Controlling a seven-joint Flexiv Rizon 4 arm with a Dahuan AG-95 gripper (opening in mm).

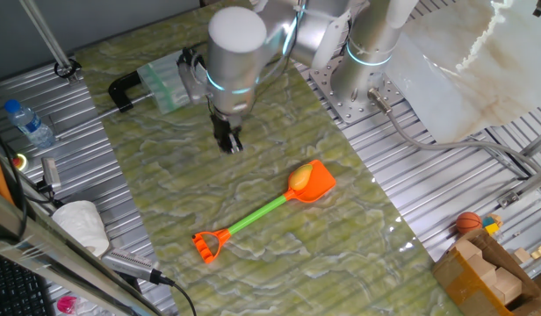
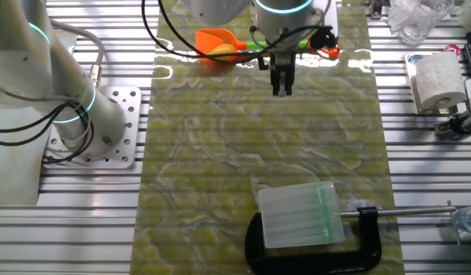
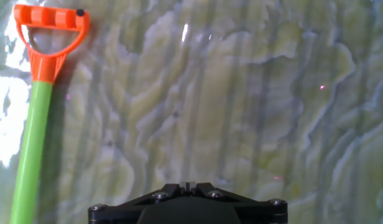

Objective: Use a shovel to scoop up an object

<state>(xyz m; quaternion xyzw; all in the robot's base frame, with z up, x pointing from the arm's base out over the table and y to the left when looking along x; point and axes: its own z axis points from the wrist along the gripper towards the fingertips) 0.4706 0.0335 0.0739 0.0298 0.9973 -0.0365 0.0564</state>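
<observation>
The shovel (image 1: 253, 215) lies flat on the green marbled mat, its orange blade (image 1: 319, 186) to the right and its orange D-handle (image 1: 209, 246) toward the front left. The object (image 1: 300, 177), a small yellow oval lump, rests on the blade's near rim. My gripper (image 1: 228, 143) hangs above the mat, up and left of the blade, apart from the shovel, its fingers together with nothing between them. In the other fixed view the gripper (image 2: 281, 90) is just in front of the shovel (image 2: 254, 46). The hand view shows the D-handle (image 3: 51, 31) and green shaft (image 3: 30, 155) at left, beyond the gripper (image 3: 187, 185).
A black C-clamp (image 1: 126, 88) holds a clear plastic box (image 1: 165, 81) at the mat's back left. A water bottle (image 1: 29, 123) and white paper roll (image 1: 82, 224) sit left. A small basketball-like ball (image 1: 467, 222) and wooden box (image 1: 486, 276) sit right. The arm's base (image 1: 358, 88) stands behind.
</observation>
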